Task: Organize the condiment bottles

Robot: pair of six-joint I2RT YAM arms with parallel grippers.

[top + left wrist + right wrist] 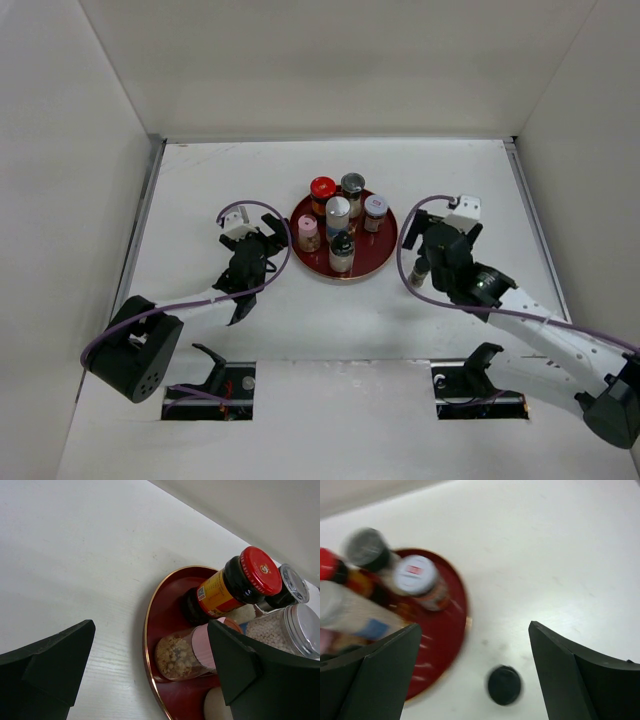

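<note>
Top external: white table (pixel 300 330), white walls (pixel 320 60); left pincer (pixel 150 630) and right pincer (pixel 475 627) spread apart.

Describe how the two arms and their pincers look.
The left arm and right arm have black joints and white link tubes, each trailing a thin lilac cable. The left pincer and right pincer have broad matte-black wedge-shaped fingers, with a white camera block at each wrist. Small white markings show on the right arm's black joint.

White table (pixel 330 330) fills centre frame, soft even light. Plain white walls (pixel 330 60) close it at top, left, right.
</note>
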